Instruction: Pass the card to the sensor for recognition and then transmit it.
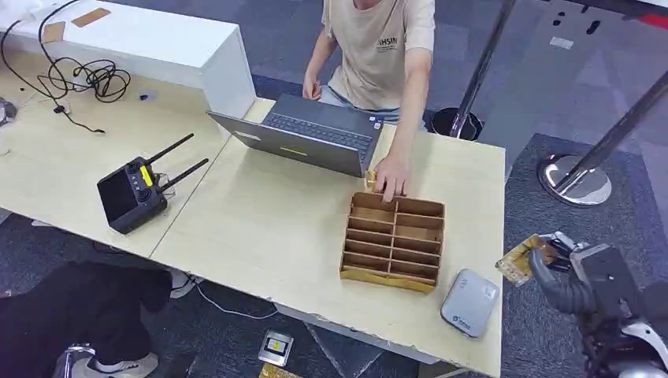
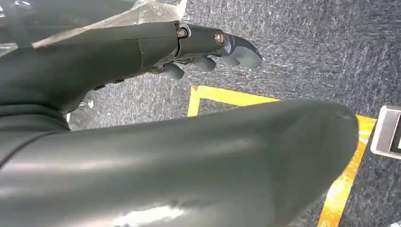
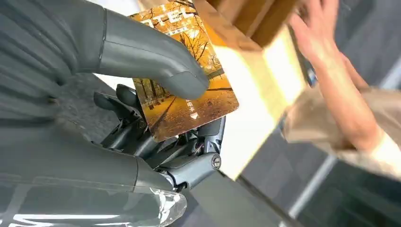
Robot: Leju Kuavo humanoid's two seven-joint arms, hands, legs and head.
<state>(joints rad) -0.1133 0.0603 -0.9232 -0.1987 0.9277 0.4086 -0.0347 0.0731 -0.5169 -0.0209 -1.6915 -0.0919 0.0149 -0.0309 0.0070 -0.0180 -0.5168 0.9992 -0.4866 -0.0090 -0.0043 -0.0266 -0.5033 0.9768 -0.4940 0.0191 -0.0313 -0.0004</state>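
the flat orange card printed with autumn trees (image 3: 187,97) was pinched in the right robot hand (image 3: 156,118), thumb pressed on its face and dark fingers behind it, off the right edge of the pale wooden bench (image 1: 260,228). the grey rounded sensor box (image 1: 469,302) lay at the bench's near right corner, near the card. left of it stood the slotted wooden card rack (image 1: 394,240), a person's hand (image 1: 391,177) touching its far edge. the left robot hand (image 2: 208,47) hung over the carpet, fingers nearly straight, holding nothing.

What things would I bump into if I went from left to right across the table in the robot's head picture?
Black cable → black remote controller → laptop → wooden divider tray → grey sensor box → card held in the robot's right hand.
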